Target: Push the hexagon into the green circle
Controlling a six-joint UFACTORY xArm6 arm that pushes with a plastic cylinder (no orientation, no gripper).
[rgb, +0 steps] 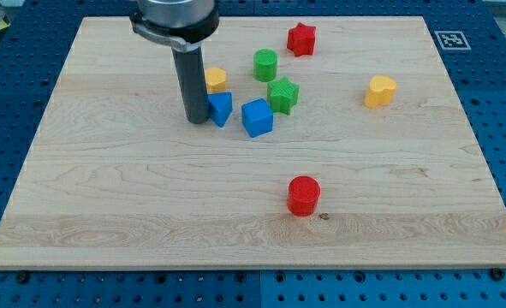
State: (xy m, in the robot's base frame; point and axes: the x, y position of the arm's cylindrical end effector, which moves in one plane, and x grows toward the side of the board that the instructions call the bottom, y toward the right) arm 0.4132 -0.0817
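The yellow hexagon (216, 80) lies on the wooden board, left of the green circle (265, 65), with a gap between them. My tip (196, 119) rests on the board just below and left of the hexagon, touching or almost touching the left side of a blue triangular block (221, 109). The rod's upper part hides the hexagon's left edge.
A blue cube (257, 118) sits right of the blue triangular block. A green star (282, 95) lies below the green circle. A red star (301, 38) is at the view's top, a yellow heart (379, 90) at the right, a red circle (304, 195) lower down.
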